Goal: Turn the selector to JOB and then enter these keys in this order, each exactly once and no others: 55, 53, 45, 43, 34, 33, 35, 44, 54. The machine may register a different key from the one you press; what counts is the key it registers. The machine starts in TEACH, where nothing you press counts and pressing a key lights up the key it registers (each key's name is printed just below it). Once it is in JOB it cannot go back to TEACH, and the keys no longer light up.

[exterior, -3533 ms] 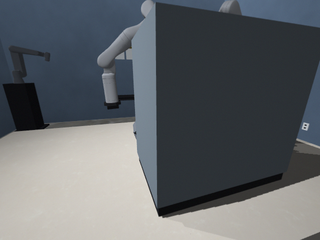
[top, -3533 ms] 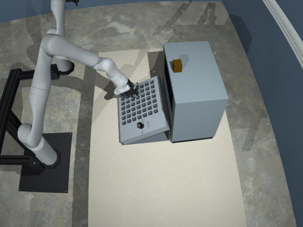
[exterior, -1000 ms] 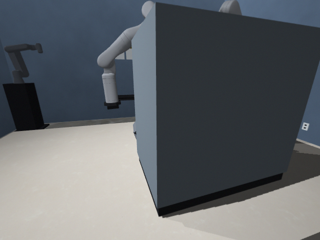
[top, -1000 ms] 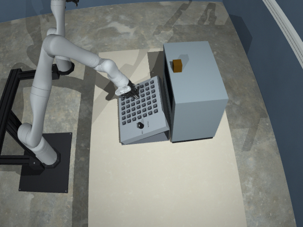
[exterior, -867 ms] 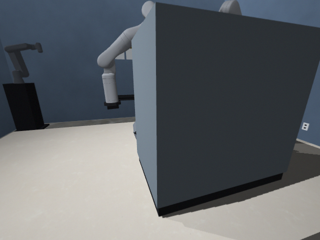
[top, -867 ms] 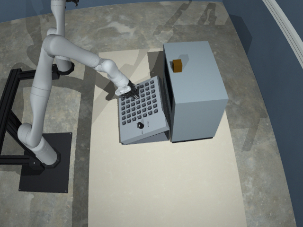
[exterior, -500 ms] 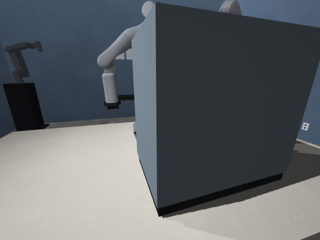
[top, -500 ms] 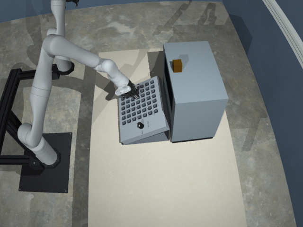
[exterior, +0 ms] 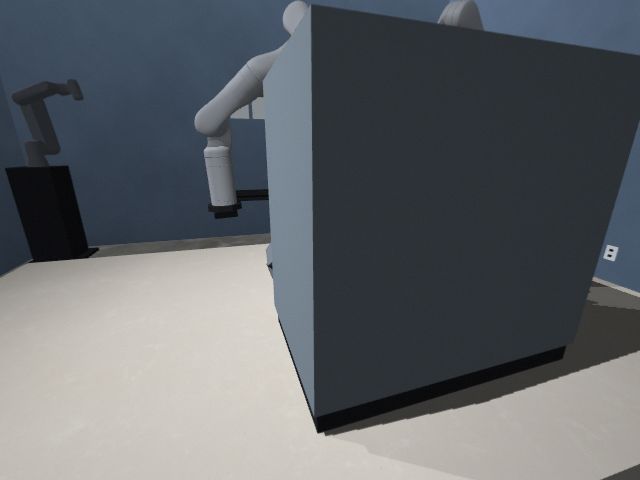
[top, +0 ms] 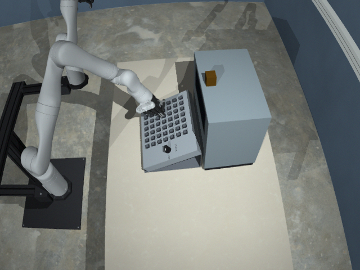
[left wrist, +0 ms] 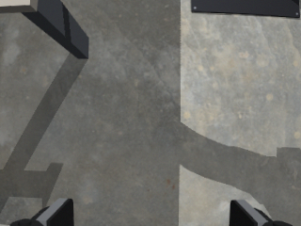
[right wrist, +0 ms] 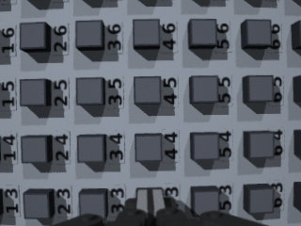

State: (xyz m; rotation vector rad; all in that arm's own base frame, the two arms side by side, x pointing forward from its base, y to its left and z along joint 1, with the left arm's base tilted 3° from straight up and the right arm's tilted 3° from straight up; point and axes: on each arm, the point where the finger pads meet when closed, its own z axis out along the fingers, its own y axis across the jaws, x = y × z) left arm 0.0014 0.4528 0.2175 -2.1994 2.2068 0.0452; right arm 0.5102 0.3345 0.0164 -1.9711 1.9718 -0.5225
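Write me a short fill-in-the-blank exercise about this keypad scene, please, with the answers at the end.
The small block on top of the cabinet is colored ____.
The fingers of the right hand are ____, with nothing between them.
In the right wrist view, the key between 34 and 54 is labeled ____.
The knob on the keypad panel is colored ____.

Missing words: orange; shut; 44; black.

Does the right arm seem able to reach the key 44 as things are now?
Probably yes. The right arm's pincer is shut and over the keypad, in the row next to key 44. Nothing visible stands between them, so a short shift should suffice.
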